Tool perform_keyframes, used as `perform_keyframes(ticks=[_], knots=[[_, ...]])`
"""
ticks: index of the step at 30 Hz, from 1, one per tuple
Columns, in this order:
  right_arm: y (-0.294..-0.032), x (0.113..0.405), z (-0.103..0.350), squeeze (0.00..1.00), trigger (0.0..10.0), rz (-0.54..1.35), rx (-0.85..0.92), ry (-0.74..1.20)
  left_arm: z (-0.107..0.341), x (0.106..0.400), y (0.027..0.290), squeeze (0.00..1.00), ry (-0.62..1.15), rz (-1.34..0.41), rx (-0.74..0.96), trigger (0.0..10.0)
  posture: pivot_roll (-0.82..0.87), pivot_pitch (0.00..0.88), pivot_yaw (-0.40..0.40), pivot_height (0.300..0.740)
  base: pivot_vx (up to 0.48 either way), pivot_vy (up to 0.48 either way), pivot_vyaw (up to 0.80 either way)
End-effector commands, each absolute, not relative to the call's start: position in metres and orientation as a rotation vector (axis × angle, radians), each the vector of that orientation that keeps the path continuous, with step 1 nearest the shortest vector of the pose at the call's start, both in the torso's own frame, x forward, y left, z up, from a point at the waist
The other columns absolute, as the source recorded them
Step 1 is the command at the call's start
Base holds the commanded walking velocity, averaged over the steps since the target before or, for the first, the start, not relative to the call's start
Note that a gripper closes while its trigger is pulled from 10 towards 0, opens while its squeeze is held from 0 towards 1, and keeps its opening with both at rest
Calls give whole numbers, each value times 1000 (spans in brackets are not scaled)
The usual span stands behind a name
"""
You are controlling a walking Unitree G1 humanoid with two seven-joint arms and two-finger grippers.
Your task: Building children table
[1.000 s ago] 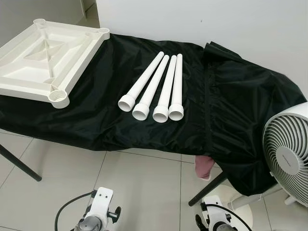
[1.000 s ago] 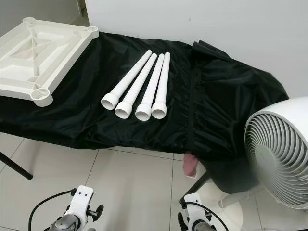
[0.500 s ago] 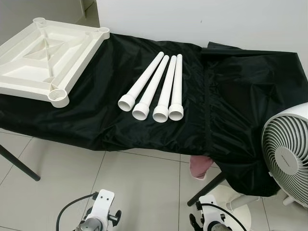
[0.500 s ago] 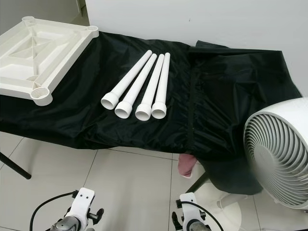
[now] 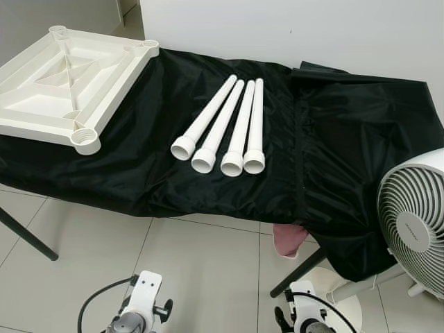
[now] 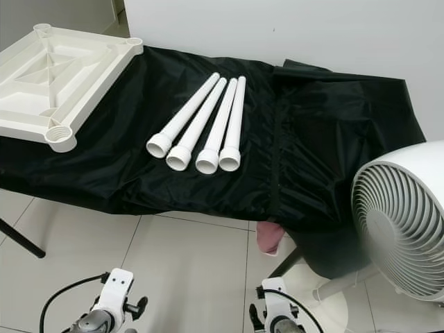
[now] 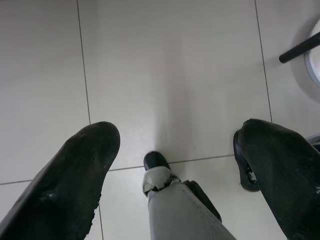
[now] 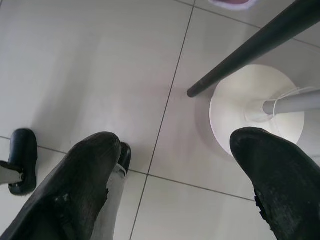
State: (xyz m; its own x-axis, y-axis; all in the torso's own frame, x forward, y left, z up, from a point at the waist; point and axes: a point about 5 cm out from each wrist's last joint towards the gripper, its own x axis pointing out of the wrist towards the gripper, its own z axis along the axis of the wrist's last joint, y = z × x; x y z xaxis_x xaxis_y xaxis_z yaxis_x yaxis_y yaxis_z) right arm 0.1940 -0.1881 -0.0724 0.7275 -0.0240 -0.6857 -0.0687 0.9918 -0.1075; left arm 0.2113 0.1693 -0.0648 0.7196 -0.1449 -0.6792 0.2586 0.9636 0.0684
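Black cloth covers the table (image 5: 139, 173); the white tabletop (image 5: 66, 83) lies upside down at its left corner, four legs (image 5: 225, 128) mid-table. Nothing is started — both end effectors, left (image 7: 170, 165) and right (image 8: 175, 175), hang open, so a leg must be grasped first.

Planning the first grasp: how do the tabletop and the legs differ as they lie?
The tabletop is one wide, ribbed square lying underside up at the cloth's left end; the legs are four slim round tubes lying side by side mid-cloth. Both are white plastic and untouched.
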Motion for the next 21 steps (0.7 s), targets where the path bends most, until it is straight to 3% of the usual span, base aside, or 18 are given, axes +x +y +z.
perform_keyframes(ticks=[1, 2, 5, 7, 8, 10, 11, 14, 18, 21], knots=[[-189, 193, -73, 0, 10000, 16, -98, 755, -66, 208, 171, 0, 731, -202, 158, 10000, 20, 64, -82, 740, 0, 0, 0], [-189, 194, -72, 996, 10000, 17, -81, 742, -65, 208, 170, 965, 721, -221, 128, 10000, 21, 64, -84, 740, 0, 0, 0], [-189, 196, -70, 1000, 10000, 25, -53, 723, -64, 208, 170, 1000, 702, -244, 104, 10000, 21, 61, -82, 740, 0, 0, 0], [-189, 197, -69, 1000, 10000, 30, -44, 716, -63, 209, 170, 1000, 694, -251, 106, 10000, 21, 61, -82, 740, 0, 0, 0], [-187, 201, -66, 933, 10000, 67, -27, 688, -60, 212, 171, 180, 666, -278, 131, 10000, 22, 60, -82, 740, 0, 0, 0], [-186, 204, -64, 933, 10000, 94, -15, 667, -58, 214, 172, 180, 645, -298, 149, 10000, 27, 60, -81, 740, 0, 0, 0], [-186, 206, -61, 27, 10000, 117, -12, 649, -54, 216, 171, 0, 610, -329, 177, 10000, 27, 60, -81, 740, 0, 0, 0], [-185, 212, -56, 0, 10000, 156, -23, 608, -49, 220, 169, 0, 562, -386, 195, 10000, 29, 62, -78, 740, 0, 0, 0], [-176, 230, -35, 0, 10000, 383, -64, 456, -27, 235, 157, 0, 398, -618, 230, 10000, 29, 62, -76, 740, 0, 0, 0], [-175, 231, -33, 0, 10000, 415, -69, 438, -23, 238, 157, 0, 375, -636, 235, 10000, 27, 61, -74, 740, 0, 0, 0]])
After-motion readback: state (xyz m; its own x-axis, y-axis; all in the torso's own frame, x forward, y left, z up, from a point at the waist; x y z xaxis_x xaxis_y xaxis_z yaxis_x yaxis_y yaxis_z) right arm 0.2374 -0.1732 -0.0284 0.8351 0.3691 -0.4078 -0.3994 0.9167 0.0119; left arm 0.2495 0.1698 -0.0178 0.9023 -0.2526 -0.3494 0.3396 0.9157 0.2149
